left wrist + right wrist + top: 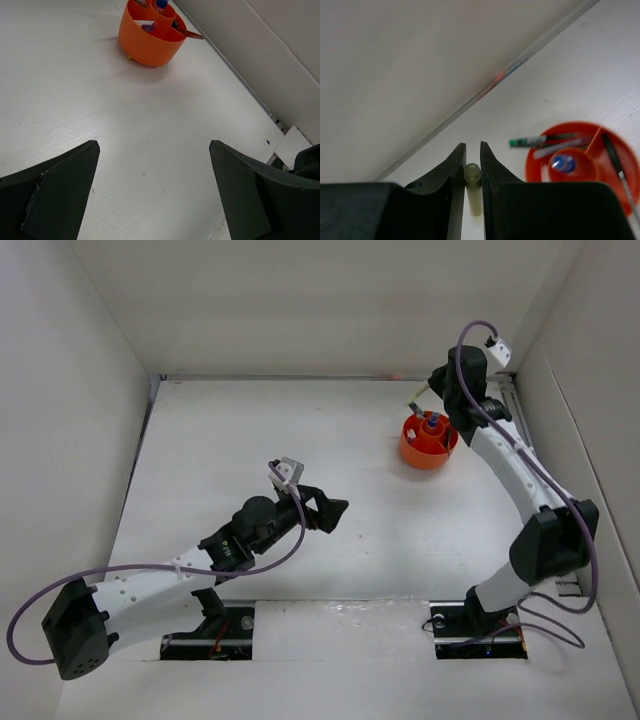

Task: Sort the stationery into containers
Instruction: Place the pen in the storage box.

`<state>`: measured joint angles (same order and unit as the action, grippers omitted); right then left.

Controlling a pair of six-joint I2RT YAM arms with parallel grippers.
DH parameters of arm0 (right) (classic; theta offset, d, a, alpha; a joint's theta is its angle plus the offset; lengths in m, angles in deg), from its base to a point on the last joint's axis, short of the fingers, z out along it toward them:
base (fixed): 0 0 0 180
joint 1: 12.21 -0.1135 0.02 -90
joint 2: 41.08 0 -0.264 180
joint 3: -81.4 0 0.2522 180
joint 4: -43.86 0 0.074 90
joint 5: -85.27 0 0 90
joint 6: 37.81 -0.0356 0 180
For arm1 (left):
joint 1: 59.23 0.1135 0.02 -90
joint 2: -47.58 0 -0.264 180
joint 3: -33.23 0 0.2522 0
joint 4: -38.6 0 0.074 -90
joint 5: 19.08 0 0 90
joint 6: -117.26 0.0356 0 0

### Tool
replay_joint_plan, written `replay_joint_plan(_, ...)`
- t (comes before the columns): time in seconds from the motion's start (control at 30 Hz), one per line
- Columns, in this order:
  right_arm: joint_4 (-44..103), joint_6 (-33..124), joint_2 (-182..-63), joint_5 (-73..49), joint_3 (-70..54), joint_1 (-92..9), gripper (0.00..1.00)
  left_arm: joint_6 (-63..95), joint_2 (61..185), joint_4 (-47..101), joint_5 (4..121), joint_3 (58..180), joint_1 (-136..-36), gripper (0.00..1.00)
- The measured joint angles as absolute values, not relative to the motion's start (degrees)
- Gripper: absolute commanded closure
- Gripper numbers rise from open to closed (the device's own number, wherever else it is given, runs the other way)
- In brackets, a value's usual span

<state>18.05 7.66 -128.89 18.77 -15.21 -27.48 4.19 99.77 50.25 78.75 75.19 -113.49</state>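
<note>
**Jaws of the left gripper** (328,510) (155,192) stand wide apart and hold nothing. They hang low over a bare patch near the middle of the white tabletop (230,440), pointing toward its far right part. In the left wrist view the two dark fingers (60,195) frame open surface only.

**Holder.** The round bright-orange plastic desk holder (428,460) (147,47) (532,165) lies well ahead of the left gripper. It sits upright on the far right part of the tabletop, near the back wall. Its inner ring contains a tiny clear bottle with a blue cap (431,424) (161,5) (563,163), standing upright. In the right wrist view the outer compartments carry several pens:
- a pen with a green end (520,143) projects over the left rim;
- a pale grey pen (555,150) lies just beside it;
- a thin dark pen (614,152) leans in the compartment to the right of a divider wall.

**Jaws of the right gripper** (425,390) (472,150) are clamped on a pale yellow-green pen (413,400) (473,187). The pen is held beside the holder's far left rim, outside the holder. Its rounded end shows between the fingertips, and a length of the barrel is visible between the dark fingers.
</note>
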Motion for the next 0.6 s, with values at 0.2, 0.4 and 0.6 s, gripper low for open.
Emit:
replay_joint_plan(0.2, 14.9, 9.1, -143.6, 32.4, -30.4, -24.1, 1.00, 4.1, 98.1, 50.3, 78.9, 75.1, -113.5, 0.10)
replay_joint_plan(0.4, 13.3, 12.9, -151.2, 41.4, -38.3, -23.8, 1.00, 4.1, 98.0, 50.3, 78.5, 75.1, -113.5, 0.10)
replay_joint_plan(0.6, 12.0, 14.9, -153.2, 46.8, -38.1, -23.8, 1.00, 4.1, 97.5, 50.3, 78.5, 75.1, -113.5, 0.10)
